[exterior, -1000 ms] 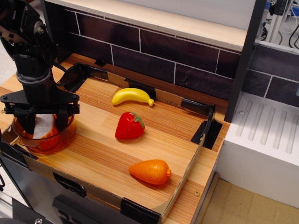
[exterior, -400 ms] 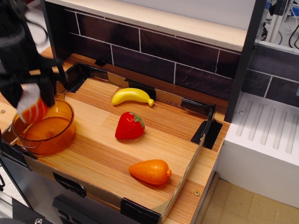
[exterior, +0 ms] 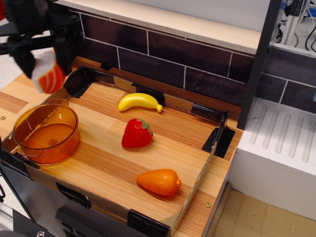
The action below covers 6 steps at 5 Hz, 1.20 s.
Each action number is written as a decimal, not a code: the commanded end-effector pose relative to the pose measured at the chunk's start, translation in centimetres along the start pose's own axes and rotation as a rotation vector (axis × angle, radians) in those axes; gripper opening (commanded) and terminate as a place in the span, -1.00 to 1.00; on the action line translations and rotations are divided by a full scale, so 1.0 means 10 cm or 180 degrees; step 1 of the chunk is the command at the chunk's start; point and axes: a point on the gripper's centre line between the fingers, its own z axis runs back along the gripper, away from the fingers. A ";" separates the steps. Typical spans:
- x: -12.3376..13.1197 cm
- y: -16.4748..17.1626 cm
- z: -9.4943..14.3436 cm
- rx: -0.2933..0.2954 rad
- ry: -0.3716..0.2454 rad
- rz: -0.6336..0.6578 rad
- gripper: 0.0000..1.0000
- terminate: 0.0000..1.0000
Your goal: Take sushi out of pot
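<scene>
Gripper (exterior: 43,66) up in the top left corner is clamped on the sushi (exterior: 49,76), which hangs in the air above and a bit behind the pot (exterior: 45,132), well clear of its rim. Pot looks empty now, so I'd say the lift-out step is basically done. Next move is probably carrying it over a bare patch of the wooden tray (exterior: 111,163), away from the banana (exterior: 139,102), strawberry (exterior: 137,133) and carrot (exterior: 159,181), then lowering and letting go
</scene>
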 end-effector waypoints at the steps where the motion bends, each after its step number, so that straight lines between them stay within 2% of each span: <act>1: 0.46 -0.12 -0.17 0.0020 -0.0202 -0.0405 -1.00 -1.00; 2: 0.56 -0.14 -0.34 -0.0016 -0.0139 -0.0661 -1.00 -1.00; 3: 0.67 -0.17 -0.51 -0.0075 -0.0267 -0.0727 -1.00 -1.00; 4: 0.73 -0.23 -0.65 -0.0103 -0.0227 -0.0659 -1.00 -1.00; 6: 0.65 -0.28 -0.83 -0.0151 -0.0290 -0.0581 -1.00 -1.00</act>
